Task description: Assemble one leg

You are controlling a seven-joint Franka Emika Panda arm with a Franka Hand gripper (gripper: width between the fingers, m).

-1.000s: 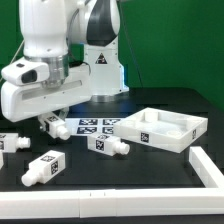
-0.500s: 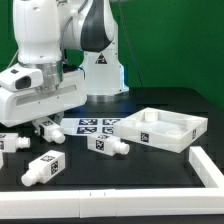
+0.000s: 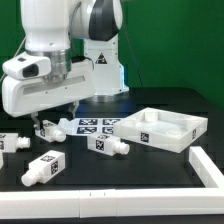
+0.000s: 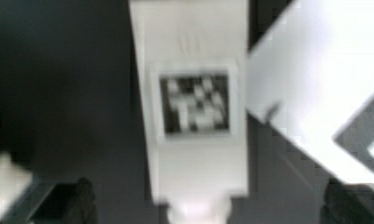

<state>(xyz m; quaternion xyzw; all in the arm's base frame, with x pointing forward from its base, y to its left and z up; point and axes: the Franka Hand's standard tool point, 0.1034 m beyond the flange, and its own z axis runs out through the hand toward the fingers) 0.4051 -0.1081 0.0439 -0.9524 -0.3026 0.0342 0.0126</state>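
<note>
Both views show the leg [image 4: 194,110] lying between parted fingers [image 4: 68,205].

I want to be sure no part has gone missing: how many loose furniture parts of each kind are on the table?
Legs: 4
Tabletop: 1
Total: 5

A green curtain [image 3: 180,40] backs the black table [image 3: 130,175].
</note>
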